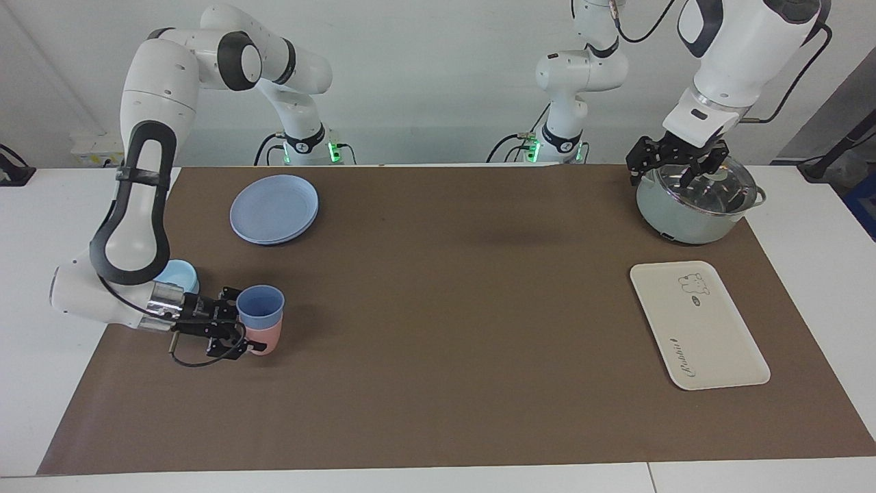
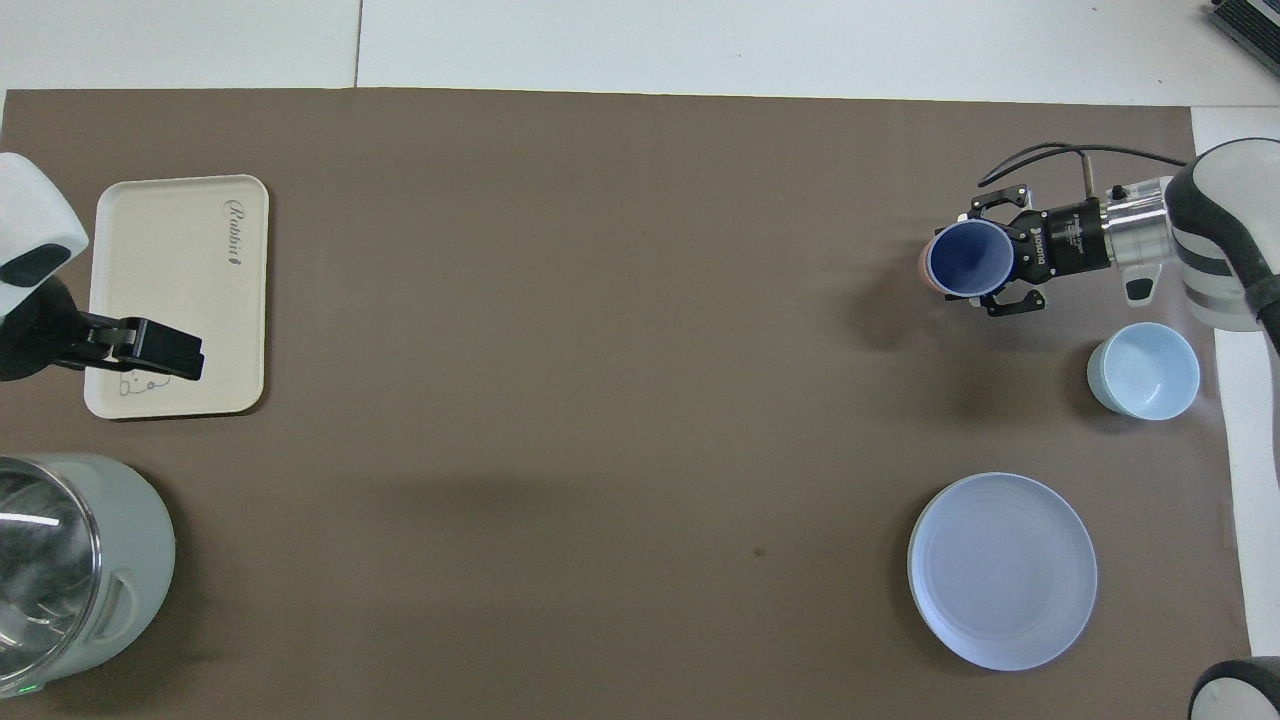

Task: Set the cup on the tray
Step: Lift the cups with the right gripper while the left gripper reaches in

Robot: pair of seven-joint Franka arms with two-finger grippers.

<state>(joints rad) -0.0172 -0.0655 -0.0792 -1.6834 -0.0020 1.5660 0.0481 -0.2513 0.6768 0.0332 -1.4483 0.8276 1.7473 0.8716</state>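
The periwinkle-blue cup (image 1: 260,306) stands nested in a salmon-pink cup (image 1: 267,339) at the right arm's end of the mat. My right gripper (image 1: 236,320) reaches in at a slant from the side, its fingers closed on the blue cup's two sides; it shows in the overhead view (image 2: 985,258) around the cup (image 2: 968,257). Only a sliver of the pink cup (image 2: 922,265) shows there. The cream-white tray (image 1: 712,342) lies bare at the left arm's end of the mat, also in the overhead view (image 2: 170,290). My left gripper (image 1: 677,170) hangs open over the tray's end of the mat.
A pale green pot with a glass lid (image 1: 684,216) stands nearer to the robots than the tray. Stacked blue plates (image 1: 274,209) and a light-blue bowl (image 1: 181,275) lie near the cups, toward the robots. White table borders the brown mat (image 1: 445,308).
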